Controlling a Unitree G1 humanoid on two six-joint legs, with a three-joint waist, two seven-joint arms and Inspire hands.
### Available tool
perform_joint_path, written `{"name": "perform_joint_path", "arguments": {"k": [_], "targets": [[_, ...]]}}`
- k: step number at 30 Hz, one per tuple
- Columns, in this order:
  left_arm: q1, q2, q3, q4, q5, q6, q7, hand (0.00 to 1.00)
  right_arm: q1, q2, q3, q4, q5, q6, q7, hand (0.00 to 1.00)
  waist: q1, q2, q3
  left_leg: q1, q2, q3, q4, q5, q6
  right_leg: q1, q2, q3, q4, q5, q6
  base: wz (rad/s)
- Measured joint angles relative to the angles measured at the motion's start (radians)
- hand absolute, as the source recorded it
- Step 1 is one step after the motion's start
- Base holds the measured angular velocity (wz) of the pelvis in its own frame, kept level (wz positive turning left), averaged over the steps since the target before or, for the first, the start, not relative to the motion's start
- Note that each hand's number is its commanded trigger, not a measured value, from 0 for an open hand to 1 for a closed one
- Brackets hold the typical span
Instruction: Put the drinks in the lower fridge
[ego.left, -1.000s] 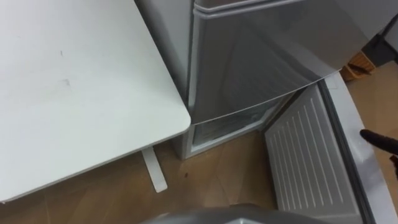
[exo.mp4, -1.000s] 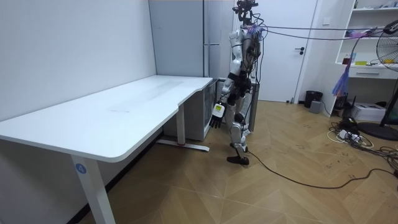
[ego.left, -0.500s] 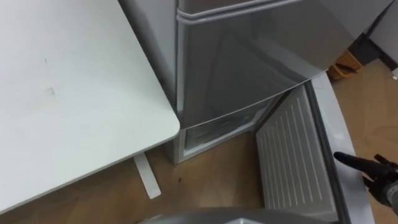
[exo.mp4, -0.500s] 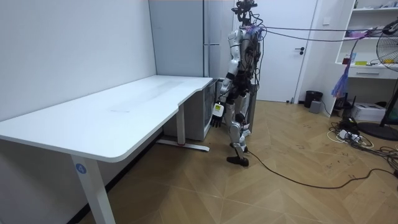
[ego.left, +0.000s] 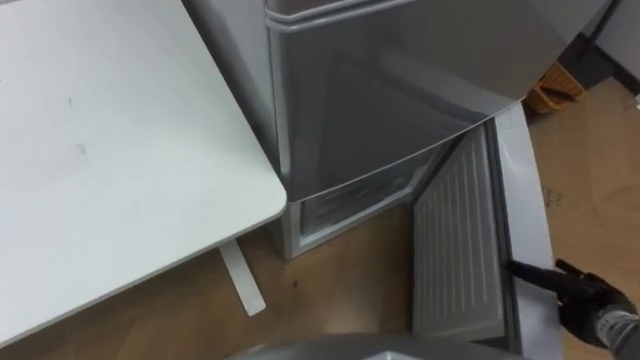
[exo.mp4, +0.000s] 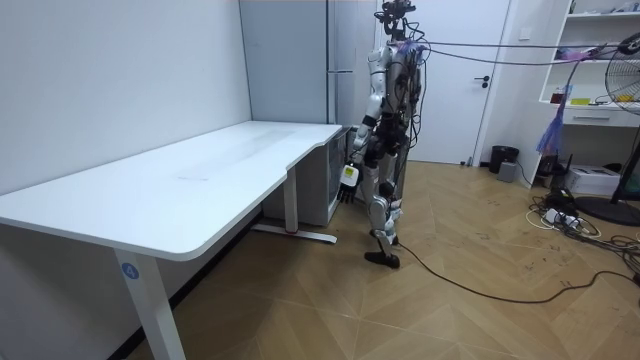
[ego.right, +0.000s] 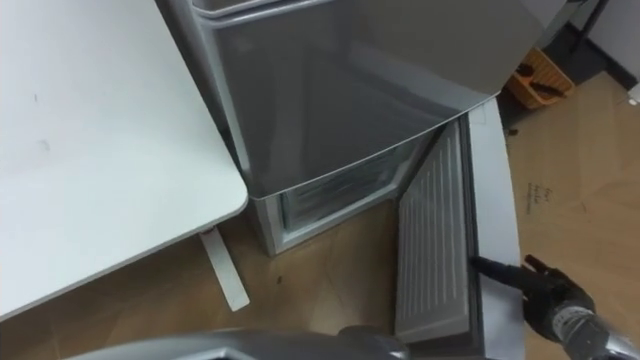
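The eye views look down on the robot's right hand (ego.left: 578, 297), low at the right. Its dark fingers (ego.left: 527, 270) are stretched out straight and hold nothing, their tips pointing left at the free edge of the lower fridge door (ego.left: 455, 240). Whether they actually touch it cannot be told. The door stands swung wide open. Its long axis runs away from the hand, up and slightly left, to the hinge side at the fridge (ego.left: 390, 90). The door's inner face is a pale liner ribbed with fine lines, turned away from the hand toward the lower compartment (ego.left: 350, 200). That compartment lies farther left, beyond the door, as a narrow, pale opening under the grey upper door. Past it, farthest from the hand, lies the white table (ego.left: 110, 150) with its flat foot (ego.left: 243, 280) on the wooden floor (ego.left: 345, 285). An orange crate (ego.left: 551, 88) sits well above the hand. The room view adds the standing robot, upright beside the tall grey fridge at the table's far corner. Its left hand (exo.mp4: 348, 180) hangs at its side next to the table edge. That hand is too small to tell how its fingers lie or whether it carries a drink.
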Motion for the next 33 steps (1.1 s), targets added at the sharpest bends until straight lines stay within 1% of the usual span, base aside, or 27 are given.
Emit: {"name": "perform_joint_path", "arguments": {"k": [3,4,6,8,10,12,14,16,17,19,20,24,27,29,33], "targets": [[-0.009,0.0,0.001,0.006,0.002,0.0,-0.005,0.0,0.015,0.022,0.001,-0.003,0.002,0.007,0.047,0.0,0.02,-0.004,-0.0003,0.003,-0.001,0.011,0.0,0.0,0.0,-0.002,0.001,0.008,0.005,0.001,0.001,-0.08],[-0.013,0.0,0.0,0.005,0.001,-0.002,-0.01,0.0,0.019,0.029,0.014,-0.008,0.002,0.007,0.058,0.0,0.03,-0.004,-0.0002,0.004,-0.001,0.013,-0.002,0.0,0.0,-0.005,0.001,0.012,0.007,0.001,0.001,-0.08],[-0.016,0.0,-0.003,0.006,-0.003,-0.002,-0.013,0.0,0.019,0.035,0.064,-0.021,0.008,0.006,0.072,0.0,0.033,-0.007,-0.0004,0.005,-0.002,0.013,-0.003,0.0,0.0,-0.008,0.001,0.014,0.01,0.002,0.002,-0.03],[-0.023,-0.001,-0.009,0.006,-0.004,-0.001,-0.008,0.0,0.019,0.039,0.112,-0.026,0.013,0.006,0.091,0.0,0.044,-0.011,-0.0023,0.005,-0.003,0.011,-0.003,0.0,0.0,-0.007,0.001,0.015,0.01,0.006,0.002,0.0],[-0.028,-0.001,-0.039,0.006,-0.01,-0.001,0.008,0.0,0.019,0.045,0.146,-0.031,0.031,0.006,0.105,0.0,0.047,-0.01,-0.0021,0.005,-0.003,0.011,-0.003,0.0,0.0,-0.007,0.0,0.015,0.01,0.008,0.003,0.0],[-0.038,-0.003,-0.067,0.006,-0.009,-0.001,0.012,0.0,0.023,0.06,0.18,-0.069,0.027,0.007,0.106,0.0,0.051,-0.011,-0.0022,0.004,-0.003,0.012,-0.003,0.0,0.0,-0.008,0.0,0.014,0.011,0.008,0.003,0.0],[-0.055,-0.012,-0.09,0.022,-0.009,-0.002,0.016,0.0,0.029,0.083,0.207,-0.114,0.015,0.007,0.107,0.0,0.052,-0.011,-0.0015,0.001,-0.003,0.013,-0.004,0.0,0.0,-0.009,-0.001,0.014,0.009,0.014,0.004,0.0],[-0.067,-0.015,-0.107,0.034,-0.009,-0.001,0.02,0.0,0.041,0.095,0.238,-0.162,0.014,0.007,0.107,0.0,0.055,-0.008,-0.0022,-0.003,-0.003,0.013,-0.007,0.0,0.0,-0.007,0.001,0.016,-0.001,0.021,0.005,-0.05],[-0.07,-0.016,-0.123,0.033,-0.01,-0.002,0.025,0.0,0.045,0.1,0.254,-0.188,0.011,0.007,0.099,0.0,0.059,-0.003,-0.0011,-0.005,-0.002,0.013,-0.011,-0.001,0.0,-0.01,0.002,0.022,-0.003,0.026,0.005,-0.12],[-0.076,-0.015,-0.133,0.033,-0.01,-0.002,0.028,0.0,0.046,0.105,0.256,-0.209,0.007,0.007,0.097,0.0,0.06,-0.002,-0.0013,-0.011,-0.002,0.017,-0.015,0.0,0.001,-0.022,0.002,0.03,0.002,0.028,0.007,-0.15],[-0.079,-0.015,-0.142,0.033,-0.012,-0.002,0.034,0.0,0.046,0.114,0.264,-0.217,0.008,0.007,0.092,0.0,0.063,-0.001,-0.0015,-0.014,-0.008,0.018,-0.015,0.0,0.001,-0.023,0.004,0.034,-0.005,0.034,0.008,-0.14],[-0.081,-0.025,-0.171,0.033,-0.012,-0.002,0.05,0.0,0.048,0.15,0.298,-0.272,0.002,0.006,0.078,0.0,0.069,0.0,-0.0011,-0.014,-0.006,0.017,-0.015,0.0,0.001,-0.024,0.009,0.037,-0.008,0.037,0.005,-0.05],[-0.089,-0.025,-0.211,0.031,-0.013,0.0,0.072,0.0,0.046,0.168,0.363,-0.324,0.006,0.005,0.078,0.0,0.088,0.0,-0.0016,-0.015,-0.001,0.014,-0.014,0.0,0.001,-0.021,0.013,0.034,-0.021,0.042,0.002,0.0],[-0.096,-0.025,-0.237,0.032,-0.029,0.002,0.089,0.0,0.046,0.185,0.414,-0.394,0.011,0.005,0.078,0.0,0.107,-0.001,-0.002,-0.021,0.0,0.013,-0.013,0.0,0.0,-0.029,0.013,0.032,-0.02,0.042,0.001,0.0],[-0.096,-0.026,-0.244,0.034,-0.032,0.011,0.093,0.0,0.027,0.215,0.503,-0.463,0.05,0.005,0.1,0.0,0.111,-0.002,-0.0018,-0.033,-0.001,0.003,-0.007,0.0,0.0,-0.029,0.007,0.015,-0.025,0.042,0.002,0.13]]}}
